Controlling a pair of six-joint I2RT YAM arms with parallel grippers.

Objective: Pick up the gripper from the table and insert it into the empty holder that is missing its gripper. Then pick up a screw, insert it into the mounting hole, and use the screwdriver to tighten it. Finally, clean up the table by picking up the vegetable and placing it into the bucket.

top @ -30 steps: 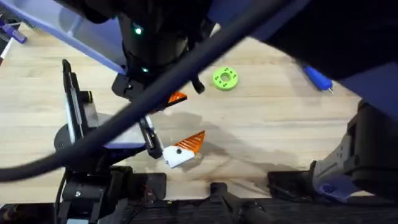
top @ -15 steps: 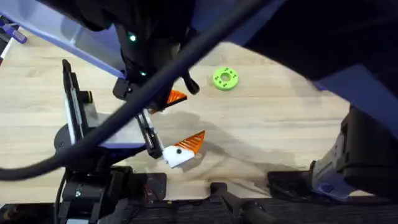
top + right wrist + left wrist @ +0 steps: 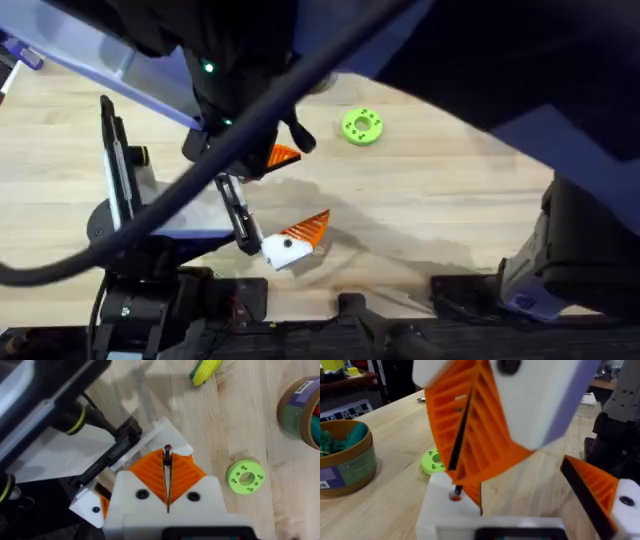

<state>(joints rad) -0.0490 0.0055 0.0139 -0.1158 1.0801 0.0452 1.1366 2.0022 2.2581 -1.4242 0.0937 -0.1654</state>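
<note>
My right gripper (image 3: 167, 455) is shut, its orange ribbed pads pinching a small dark screw (image 3: 167, 449) at the tip. From the left wrist it (image 3: 456, 487) points down onto the white holder (image 3: 440, 510), the screw (image 3: 456, 495) touching it. In the overhead view its orange pads (image 3: 283, 157) are hidden under the dark arm. My left gripper (image 3: 520, 485) stands open; its other finger (image 3: 600, 492) carries an orange wedge (image 3: 308, 230). The yellow vegetable (image 3: 205, 371) lies near the brown bucket (image 3: 300, 405) (image 3: 345, 460). The loose gripper and the screwdriver are hidden.
A green disc (image 3: 362, 126) (image 3: 245, 476) lies on the wooden table (image 3: 450, 220) between the holder and the bucket. Dark arm links and a cable (image 3: 150, 215) cross close under the overhead camera. The bucket holds green and red toy pieces.
The dark arm under the camera drifted slightly left, and the right arm's bulk now covers the blue screwdriver at the far right. The orange pads at the holder stayed put.
</note>
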